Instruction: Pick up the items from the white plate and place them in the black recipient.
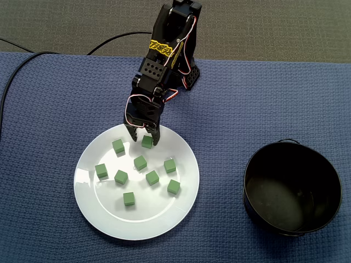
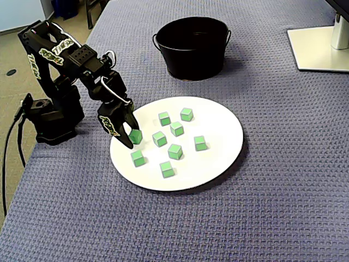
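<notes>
Fixed view from straight above: round white plate [image 1: 109, 219] on blue woven cloth [image 1: 247, 109]. Black two-finger gripper [image 1: 145, 138] is down at the plate's far edge, below the black arm [image 1: 164, 60]. Fingers are apart, straddling one small green cube [image 1: 147, 142]. The cube sits nearer the right-hand finger, with a clear gap to the left-hand one. Can't tell whether the cube is off the plate surface. Eight more green cubes [image 1: 152, 177] lie loose across the plate's middle, none touching each other. Round black bucket [image 1: 290, 192] stands on the cloth well right of the plate. Black cable [image 1: 11, 93] runs over the cloth left of the plate.

Fixed view from the side: gripper [image 2: 132, 139] at the plate's [image 2: 218, 125] left edge, tips at plate level, the cube [image 2: 136, 136] between the parted fingers. Other cubes lie right of it on the plate. Bucket [image 2: 191, 60] stands beyond the plate, apart from it. Flat white stand base [image 2: 319, 49] is past the plate, top right.
</notes>
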You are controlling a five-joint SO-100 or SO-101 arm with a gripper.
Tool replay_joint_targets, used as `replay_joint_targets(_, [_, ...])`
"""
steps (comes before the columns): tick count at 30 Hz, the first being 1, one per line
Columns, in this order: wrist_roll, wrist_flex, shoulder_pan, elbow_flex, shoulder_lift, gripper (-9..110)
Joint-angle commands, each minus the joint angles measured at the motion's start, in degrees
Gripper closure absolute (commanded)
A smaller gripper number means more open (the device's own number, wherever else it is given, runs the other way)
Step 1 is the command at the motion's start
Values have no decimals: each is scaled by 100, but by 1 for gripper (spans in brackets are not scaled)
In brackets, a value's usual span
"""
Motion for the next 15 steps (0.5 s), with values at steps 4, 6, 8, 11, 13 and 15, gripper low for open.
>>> replay_joint_targets(4, [272, -255, -229, 97, 211, 92])
replay_joint_targets(6, [334, -264, -255, 105, 237, 97])
replay_joint_targets(8, [404, -308, -272, 123, 264, 101])
replay_joint_targets(11, [501, -308, -299, 141, 316, 101])
replay_joint_targets(13, [589, -237, -308, 123, 378, 101])
replay_joint_targets(15, [826, 18, -325, -53, 501, 101])
